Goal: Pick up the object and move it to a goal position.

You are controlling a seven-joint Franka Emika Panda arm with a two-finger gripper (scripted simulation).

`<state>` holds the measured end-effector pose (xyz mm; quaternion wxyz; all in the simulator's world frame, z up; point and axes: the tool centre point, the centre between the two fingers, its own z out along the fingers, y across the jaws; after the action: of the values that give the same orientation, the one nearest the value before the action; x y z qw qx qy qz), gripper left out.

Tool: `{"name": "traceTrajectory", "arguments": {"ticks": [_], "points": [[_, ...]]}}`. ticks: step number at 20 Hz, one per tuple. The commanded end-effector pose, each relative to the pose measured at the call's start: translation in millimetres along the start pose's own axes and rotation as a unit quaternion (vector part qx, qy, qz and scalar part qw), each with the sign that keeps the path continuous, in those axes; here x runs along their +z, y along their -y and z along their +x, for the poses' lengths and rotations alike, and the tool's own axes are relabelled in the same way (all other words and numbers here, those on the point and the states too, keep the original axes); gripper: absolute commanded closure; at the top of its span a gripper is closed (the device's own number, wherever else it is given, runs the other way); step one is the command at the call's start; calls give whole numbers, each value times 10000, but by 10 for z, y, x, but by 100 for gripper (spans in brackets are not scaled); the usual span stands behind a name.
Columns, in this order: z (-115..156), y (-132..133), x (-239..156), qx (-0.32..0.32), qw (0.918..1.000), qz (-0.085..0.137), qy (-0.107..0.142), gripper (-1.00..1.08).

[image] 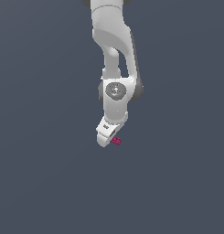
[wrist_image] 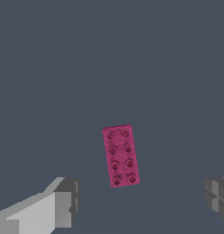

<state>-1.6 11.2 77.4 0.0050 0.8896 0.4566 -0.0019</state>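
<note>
The object is a flat magenta-pink rectangular block with two rows of darker studs, lying on the grey floor. In the exterior view it shows as a tiny pink patch just beside the white hand's lower end. My gripper is open. One finger and the other finger stand wide apart. The block lies between their lines and a little ahead of the tips, touching neither. In the exterior view the fingertips are hidden behind the white hand.
The plain grey floor fills both views. The white arm comes down from the top middle of the exterior view. Nothing else shows, and no goal marker is in view.
</note>
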Motion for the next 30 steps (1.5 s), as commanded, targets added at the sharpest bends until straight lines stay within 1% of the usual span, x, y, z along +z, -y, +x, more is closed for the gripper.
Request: {"name": "traceTrajectory", "arguments": {"ticks": [1, 6, 11, 18, 26, 30], "points": [[13, 27, 50, -280, 9996, 9, -13, -92], [31, 67, 118, -649, 9979, 24, -32, -92], [40, 86, 150, -824, 9966, 31, -42, -92], [39, 88, 203, -818, 9966, 32, -40, -92], [37, 101, 555, -838, 9965, 32, -41, -92], [42, 96, 645, -841, 9964, 32, -41, -92]]}}
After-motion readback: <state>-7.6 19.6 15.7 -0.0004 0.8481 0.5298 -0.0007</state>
